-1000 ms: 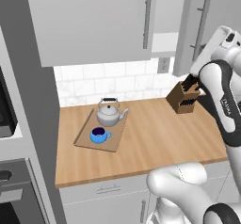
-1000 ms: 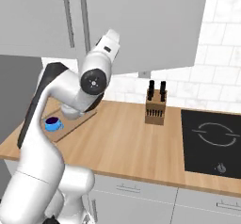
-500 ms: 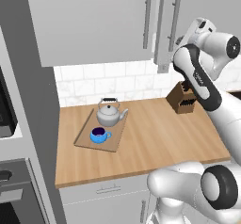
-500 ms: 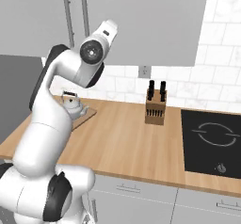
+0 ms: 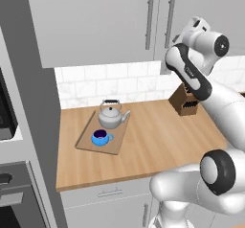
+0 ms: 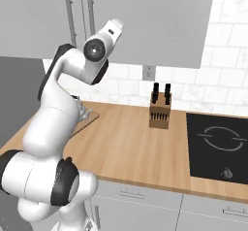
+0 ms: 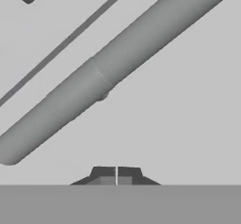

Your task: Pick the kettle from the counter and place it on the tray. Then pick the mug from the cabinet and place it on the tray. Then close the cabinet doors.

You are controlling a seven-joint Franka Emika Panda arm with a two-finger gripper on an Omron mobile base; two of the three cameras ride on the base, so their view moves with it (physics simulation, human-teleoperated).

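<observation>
Left base view: sits behind the arm on its left, looks forward and down across the worktop (image 5: 158,141) toward the tiled wall, mid range. It takes in the tray (image 5: 86,138) at left, the knife block (image 5: 184,101) at right, cabinet doors (image 5: 115,21) above.

Right base view: behind the arm on its right, same forward-down aim, similar range. Worktop (image 6: 131,147), knife block (image 6: 160,109), cabinet doors (image 6: 145,16) overlap with the left view; the hob (image 6: 218,145) sits at its right.

Hand view: looks along the gripper (image 7: 116,177), very close to a cabinet door, rolled so the bar handle (image 7: 108,72) runs diagonally across the picture.
</observation>
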